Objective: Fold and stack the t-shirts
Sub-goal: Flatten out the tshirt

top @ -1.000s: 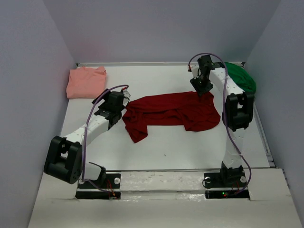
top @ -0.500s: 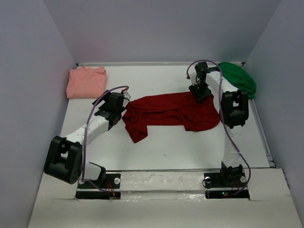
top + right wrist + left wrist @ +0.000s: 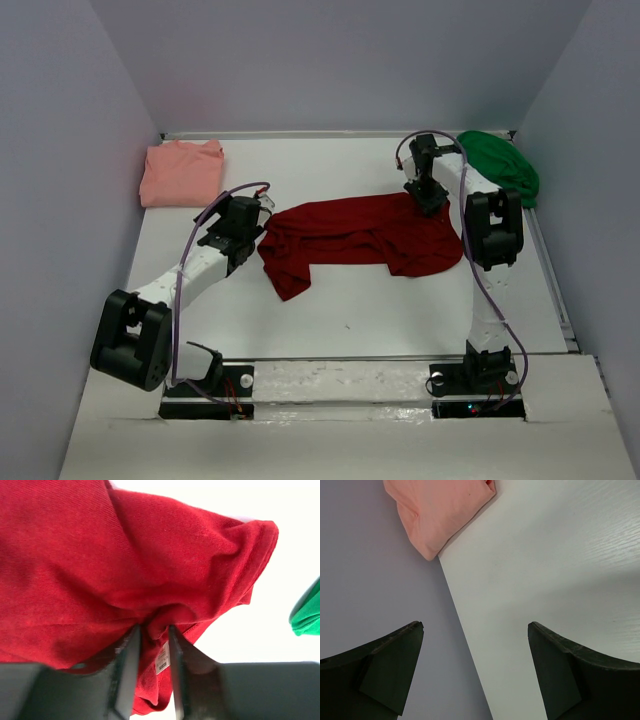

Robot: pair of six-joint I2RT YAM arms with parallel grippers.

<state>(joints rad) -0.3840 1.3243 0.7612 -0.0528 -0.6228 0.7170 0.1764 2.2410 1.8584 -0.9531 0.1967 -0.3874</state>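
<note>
We clench our right jaws on a far-right fold of the dark red t-shirt (image 3: 360,235), while our left jaws stand released just beside its left edge.

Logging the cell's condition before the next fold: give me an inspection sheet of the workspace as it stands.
Surface: white table.
Job's things: dark red shirt crumpled mid-table; salmon-pink shirt folded, far left corner; green shirt bunched, far right corner.
Clutter: nothing seen.
Grippers: left gripper open, empty; right gripper pinching a fold of the dark red shirt.
Cables: purple cables looped along both arms.
Surroundings: plain walls on three sides.
</note>
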